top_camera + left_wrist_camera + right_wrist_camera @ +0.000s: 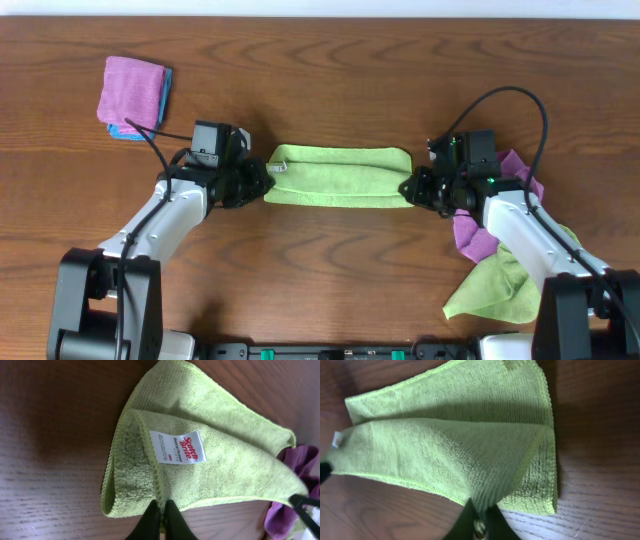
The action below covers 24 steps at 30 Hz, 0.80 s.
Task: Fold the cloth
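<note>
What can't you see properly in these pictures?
- Label print on the cloth: left wrist view, too small to read.
- Blue cloth: overhead, mostly covered by the pink cloth.
- Purple cloth: overhead, partly under the right arm.
- Left hand and right hand: wrist views, cut off by the bottom edge.

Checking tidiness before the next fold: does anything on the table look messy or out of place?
The green cloth lies as a strip, pinched at its ends by the left gripper and right gripper. What stands out: a crumpled purple cloth and a second green cloth heaped beneath the right arm.
</note>
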Motion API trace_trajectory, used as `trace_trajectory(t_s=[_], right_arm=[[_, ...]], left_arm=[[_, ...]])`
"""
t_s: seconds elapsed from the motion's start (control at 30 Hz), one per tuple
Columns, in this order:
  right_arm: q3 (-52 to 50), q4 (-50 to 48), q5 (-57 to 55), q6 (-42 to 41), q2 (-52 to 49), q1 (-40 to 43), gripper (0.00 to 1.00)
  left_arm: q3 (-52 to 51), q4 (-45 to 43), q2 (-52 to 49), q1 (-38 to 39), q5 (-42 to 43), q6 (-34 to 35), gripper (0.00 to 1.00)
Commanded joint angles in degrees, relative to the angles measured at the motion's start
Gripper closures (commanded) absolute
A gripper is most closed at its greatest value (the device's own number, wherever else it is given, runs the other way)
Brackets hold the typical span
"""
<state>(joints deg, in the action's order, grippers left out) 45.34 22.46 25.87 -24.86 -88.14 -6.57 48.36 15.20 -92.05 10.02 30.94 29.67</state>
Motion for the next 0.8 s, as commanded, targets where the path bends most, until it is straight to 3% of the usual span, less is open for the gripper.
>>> trace_trajectory(t_s=[0.0, 0.03, 0.07, 0.1, 0.17, 0.2, 0.23, 0.27, 0.3, 0.33, 0.47, 0.53, 0.6, 0.67, 0.77], right_arm=[[0.48, 0.31, -0.11, 0.74, -0.39, -0.33, 0.27], [0.48, 0.31, -0.09, 1.01, -0.39, -0.33, 0.23], [0.48, 0.28, -0.11, 1.36, -0.39, -0.33, 0.18], [0.48, 0.24, -0.11, 1.36, -0.37, -0.31, 0.12], [0.48, 0.02, 0.02, 1.36, -0.37, -0.31, 0.16], [0.5, -0.24, 0.39, 1.36, -0.37, -0.31, 0.27], [0.55, -0.48, 0.98, 1.36, -0.37, -0.31, 0.47], [0.68, -0.83, 1.66, 1.36, -0.35, -0.26, 0.75], [0.96, -0.92, 1.86, 1.36, -0.35, -0.26, 0.9], [1.33, -0.81, 1.86, 1.36, -0.35, -0.26, 0.99], [2.71, -0.72, 2.25, 2.21, -0.35, -0.28, 0.98], [2.73, -0.55, 1.64, 2.69, -0.37, -0.26, 0.63], [2.71, 0.37, -0.68, 3.32, -0.37, -0.26, 0.45], [2.64, 0.98, -2.62, 3.34, -0.42, -0.26, 0.39], [2.6, 0.92, -2.54, 3.98, -1.38, -0.13, 0.37]], left_arm=[[0.83, 0.26, -0.17, 0.07, -0.02, -0.59, 0.48], [0.83, 0.24, -0.13, 0.0, 0.02, -0.57, 0.44], [0.92, 0.2, -0.09, -0.04, 0.04, -0.55, 0.3], [1.09, 0.17, -0.09, -0.04, 0.22, -0.57, 0.05], [1.33, 0.24, -0.09, -0.04, 1.11, -0.61, 0.04], [1.4, 0.15, -0.07, -0.04, 2.21, -0.85, 0.04], [1.53, 0.17, -0.04, -0.04, 3.21, -1.01, 0.03], [1.73, 0.2, -0.02, -0.04, 3.8, -1.42, 0.0], [1.92, 0.24, 0.13, -0.04, 4.44, -1.73, 0.0], [2.1, 0.22, 0.26, -0.04, 4.87, -2.54, 0.08], [2.51, -0.13, 0.87, -0.04, 5.01, -3.54, 0.12], [2.51, 0.0, 0.87, -0.04, 4.11, -4.26, 0.12], [2.49, 0.87, 0.85, -0.02, 2.19, -4.22, 0.12], [2.49, 1.57, 0.72, -0.02, 0.5, -4.2, 0.12], [2.49, 2.1, 0.52, 0.13, -1.18, -4.2, 0.11]])
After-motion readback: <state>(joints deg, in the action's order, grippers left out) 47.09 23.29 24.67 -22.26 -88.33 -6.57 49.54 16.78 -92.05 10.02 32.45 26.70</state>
